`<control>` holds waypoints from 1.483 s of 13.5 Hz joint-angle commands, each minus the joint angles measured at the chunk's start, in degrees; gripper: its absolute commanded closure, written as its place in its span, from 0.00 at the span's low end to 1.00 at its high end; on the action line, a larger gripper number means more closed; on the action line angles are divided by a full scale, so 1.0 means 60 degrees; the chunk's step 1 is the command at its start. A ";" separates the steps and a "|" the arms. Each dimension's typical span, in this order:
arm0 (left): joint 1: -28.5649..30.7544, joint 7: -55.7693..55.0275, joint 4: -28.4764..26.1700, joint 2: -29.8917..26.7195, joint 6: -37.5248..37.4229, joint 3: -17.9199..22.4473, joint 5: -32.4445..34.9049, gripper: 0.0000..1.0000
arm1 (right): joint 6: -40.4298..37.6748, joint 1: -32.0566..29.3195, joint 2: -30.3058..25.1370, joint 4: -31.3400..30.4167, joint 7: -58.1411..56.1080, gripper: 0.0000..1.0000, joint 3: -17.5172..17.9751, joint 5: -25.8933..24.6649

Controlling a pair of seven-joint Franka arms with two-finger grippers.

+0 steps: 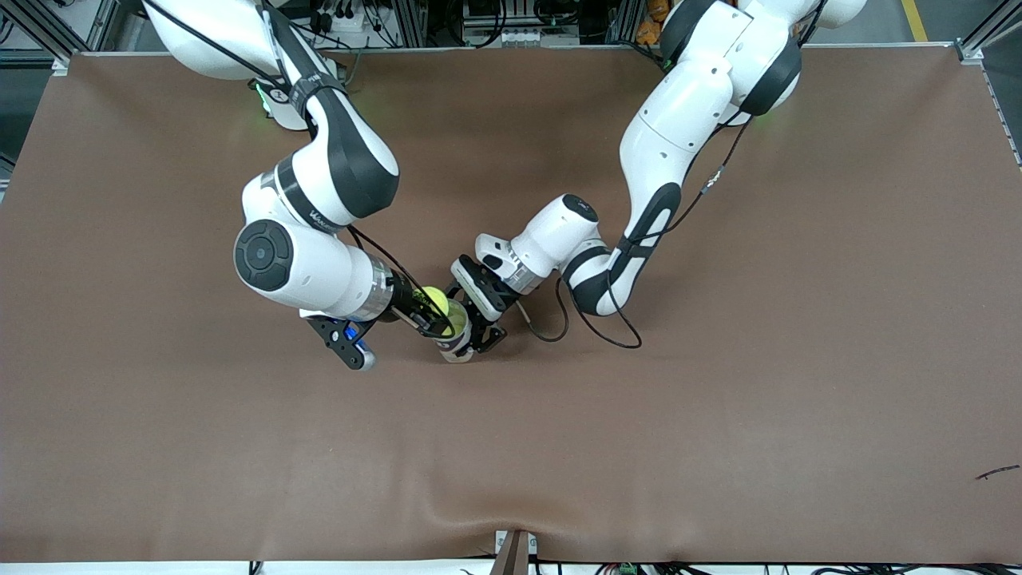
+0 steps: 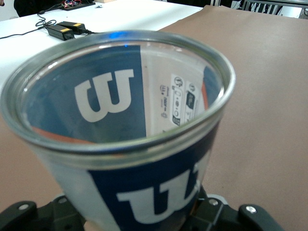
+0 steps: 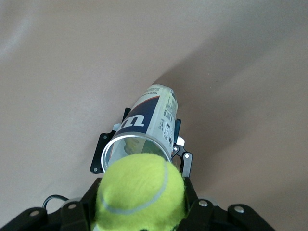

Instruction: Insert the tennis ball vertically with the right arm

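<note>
A clear tennis-ball can (image 1: 457, 335) with a blue and white Wilson label stands upright at the middle of the table. My left gripper (image 1: 477, 323) is shut on its body. In the left wrist view the can (image 2: 144, 192) fills the frame with its metal rim (image 2: 120, 144) open. My right gripper (image 1: 431, 311) is shut on a yellow-green tennis ball (image 1: 436, 300) and holds it just above the can's mouth. In the right wrist view the ball (image 3: 140, 192) sits between the fingers (image 3: 77, 211), over the can (image 3: 144, 126).
The brown table cover (image 1: 718, 399) spreads all round the can. A black cable (image 1: 591, 327) loops on the table beside my left arm. A small dark scrap (image 1: 996, 473) lies near the front edge at the left arm's end.
</note>
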 commanded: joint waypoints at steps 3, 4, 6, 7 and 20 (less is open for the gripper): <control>-0.0041 -0.0011 0.0114 0.0085 0.0071 0.0054 0.0181 0.20 | 0.0486 0.0133 0.0262 0.0049 0.0157 0.75 -0.0040 0.0181; -0.0041 -0.0011 0.0114 0.0085 0.0071 0.0054 0.0181 0.20 | 0.0633 0.0134 0.0306 0.0049 0.0186 0.74 -0.0040 0.0181; -0.0056 -0.0011 0.0114 0.0085 0.0071 0.0054 0.0181 0.20 | 0.0693 0.0163 0.0379 0.0049 0.0186 0.68 -0.0040 0.0181; -0.0056 -0.0011 0.0114 0.0085 0.0071 0.0054 0.0181 0.20 | 0.0678 0.0148 0.0423 0.0035 0.0172 0.45 -0.0040 0.0181; -0.0026 -0.0011 0.0114 0.0070 0.0085 0.0040 0.0166 0.00 | 0.0634 0.0119 0.0365 0.0035 -0.0586 0.00 -0.0084 0.0050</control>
